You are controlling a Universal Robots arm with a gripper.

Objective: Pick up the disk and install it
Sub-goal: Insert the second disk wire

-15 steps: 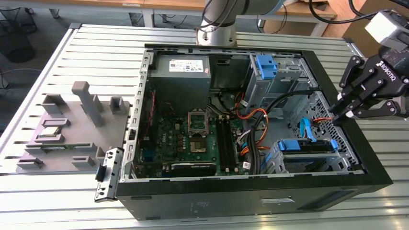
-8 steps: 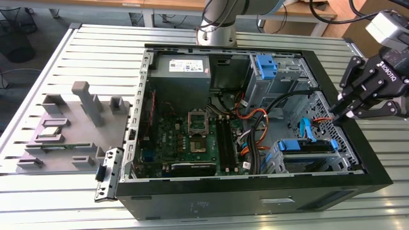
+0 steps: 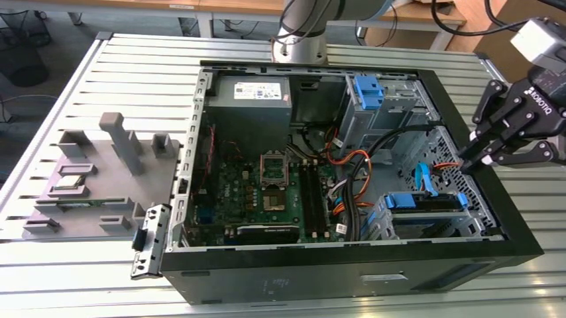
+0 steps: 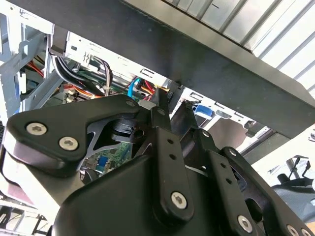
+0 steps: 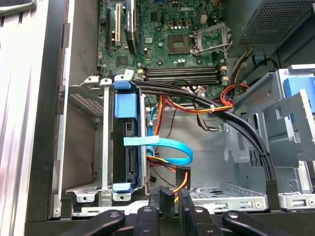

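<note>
The disk point(image 3: 425, 201) sits on edge in the lower drive cage of the open computer case point(image 3: 354, 265), at the exterior view's right. Only its blue carrier bracket and dark side show, and its label is hidden. In the first wrist view the disk point(image 5: 126, 142) stands in the metal cage, with a light blue flat cable point(image 5: 162, 147) running from it. My gripper point(image 3: 470, 162) hangs above the case's right wall, a little beyond the cage, fingers drawn together with a black cable connector between them. Its fingertips point(image 5: 170, 201) are level with the case rim. The gripper point(image 4: 160, 105) also shows in the second wrist view.
A second blue caddy point(image 3: 367, 89) fills the upper bay. Black and orange cables point(image 5: 216, 108) cross between the cages. The grey power supply point(image 3: 252, 93) and the motherboard point(image 3: 265, 185) occupy the case's left. A grey fixture block point(image 3: 97, 172) lies on the slatted table point(image 3: 142, 66).
</note>
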